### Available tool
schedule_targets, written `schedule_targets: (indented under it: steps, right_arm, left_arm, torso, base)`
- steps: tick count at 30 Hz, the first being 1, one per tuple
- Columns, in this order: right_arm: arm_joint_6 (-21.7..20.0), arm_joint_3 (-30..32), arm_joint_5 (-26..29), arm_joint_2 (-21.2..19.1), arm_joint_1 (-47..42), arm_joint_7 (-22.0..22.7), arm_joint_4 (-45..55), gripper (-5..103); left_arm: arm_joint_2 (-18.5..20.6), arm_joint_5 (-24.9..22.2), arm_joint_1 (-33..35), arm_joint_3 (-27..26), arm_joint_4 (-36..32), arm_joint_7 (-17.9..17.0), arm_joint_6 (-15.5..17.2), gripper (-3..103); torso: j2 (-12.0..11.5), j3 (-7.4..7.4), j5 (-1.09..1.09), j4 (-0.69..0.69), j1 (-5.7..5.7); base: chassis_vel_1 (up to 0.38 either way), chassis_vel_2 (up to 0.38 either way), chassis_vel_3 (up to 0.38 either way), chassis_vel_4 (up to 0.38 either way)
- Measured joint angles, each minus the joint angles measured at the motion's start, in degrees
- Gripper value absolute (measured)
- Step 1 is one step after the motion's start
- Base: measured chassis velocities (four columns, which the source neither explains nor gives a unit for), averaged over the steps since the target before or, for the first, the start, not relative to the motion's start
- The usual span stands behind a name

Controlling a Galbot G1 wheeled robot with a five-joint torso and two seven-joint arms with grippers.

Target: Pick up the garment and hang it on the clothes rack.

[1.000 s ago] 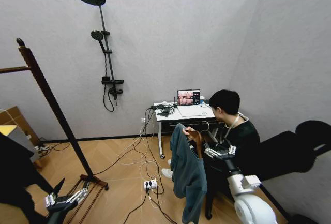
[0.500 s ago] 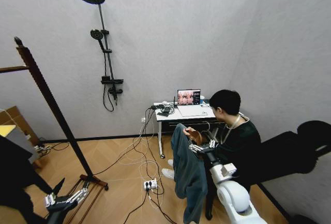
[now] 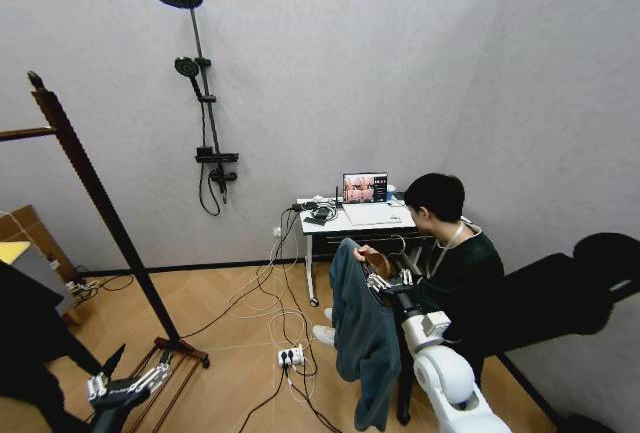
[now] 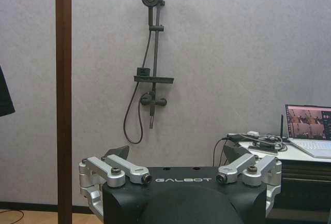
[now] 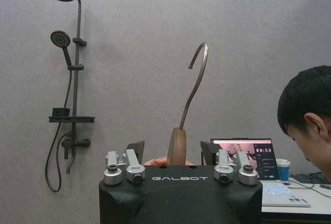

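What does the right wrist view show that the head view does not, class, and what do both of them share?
Right wrist view alone: a blue-and-white paper cup beside the laptop.

Head view alone: the dark teal long-sleeved garment hanging at full length, the tall reddish-brown wooden clothes rack far to the left, the left gripper low near its base, and the white power strip on the floor.

Both: the hanger's curved metal hook, the black shower-head stand, the open laptop, and the seated person.

Dark teal garment (image 3: pixel 362 338) on a brown wooden hanger (image 5: pixel 176 146) with a brass-toned hook; reddish-brown clothes rack (image 3: pixel 100 198); black shower stand (image 3: pixel 205 113); grey wall.
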Motion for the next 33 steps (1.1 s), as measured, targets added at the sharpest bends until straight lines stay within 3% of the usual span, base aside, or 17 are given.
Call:
schedule_targets:
  steps: [3,8,13,33]
  right_arm:
    - [-0.06,0.27,0.50,-0.04,-0.51,0.03,0.25,43]
    - [-0.06,0.54,0.77,-0.19,-1.08,0.06,0.55,33]
    - [0.01,0.70,0.90,-0.40,-1.47,1.24,1.43,11]
    - [4.80,3.44,-3.43,-0.53,-6.38,2.00,7.16,9]
  left_arm:
    - [0.00,0.00,0.00,0.00,0.00,0.00,0.00,100]
    - [0.00,0.00,0.00,0.00,0.00,0.00,0.00,100]
    - [0.00,0.00,0.00,0.00,0.00,-0.01,0.00,100]
    - [0.00,0.00,0.00,0.00,0.00,0.00,0.00,100]
  torso:
    - [0.00,0.00,0.00,0.00,0.00]
    - [0.00,0.00,0.00,0.00,0.00]
    - [0.00,0.00,0.00,0.02,0.00]
    - [0.00,0.00,0.00,0.00,0.00]
  base:
    - [0.000,0.000,0.000,0.000]
    - [0.000,0.000,0.000,0.000]
    - [0.000,0.000,0.000,0.000]
    - [0.000,0.000,0.000,0.000]
